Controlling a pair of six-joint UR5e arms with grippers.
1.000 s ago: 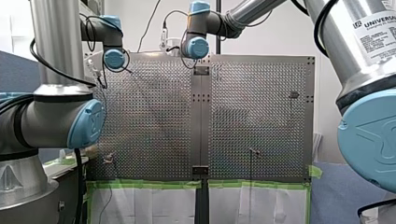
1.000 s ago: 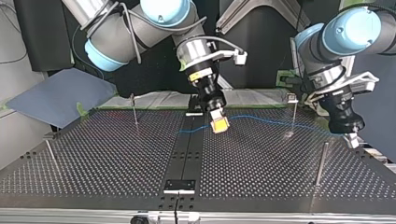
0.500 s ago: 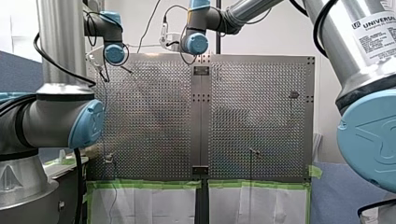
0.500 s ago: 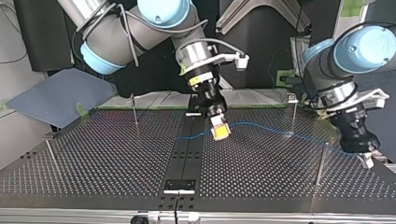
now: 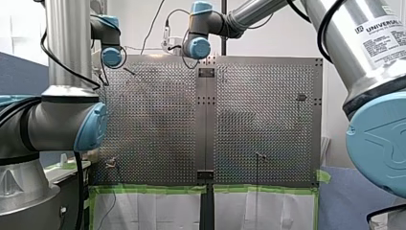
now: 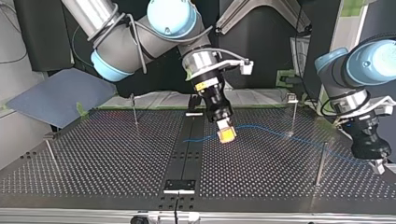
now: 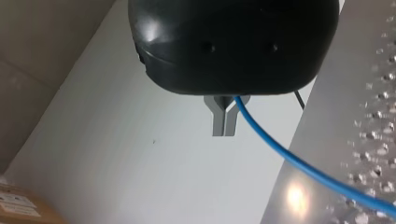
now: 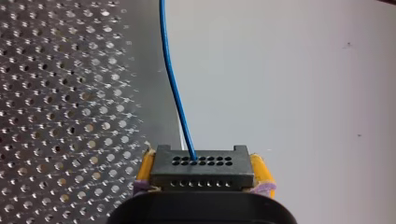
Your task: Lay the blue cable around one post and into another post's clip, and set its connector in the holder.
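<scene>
The thin blue cable (image 6: 261,128) hangs just above the perforated table (image 6: 102,154) between my two grippers. My right gripper (image 6: 226,134), with yellow pads, is shut on the black connector (image 8: 201,173) above the table's middle; the cable (image 8: 173,84) leaves the connector's face. My left gripper (image 6: 376,163), at the top view's right near the table's edge, has its metal fingers (image 7: 218,116) shut on the cable (image 7: 289,158). Between them the cable passes the foot of a thin post (image 6: 293,112) and runs behind a second post (image 6: 320,163).
Two more posts (image 6: 134,109) (image 6: 50,151) stand on the top view's left half. A black plate (image 6: 179,185) lies on the centre strip at the near edge, another (image 6: 194,112) at the far edge. A blue mat (image 6: 60,95) lies beyond the far left corner.
My left gripper has moved toward the top view's right and nearer edge, pulling the cable along. My right gripper has shifted a little rightward and nearer, still holding the connector.
</scene>
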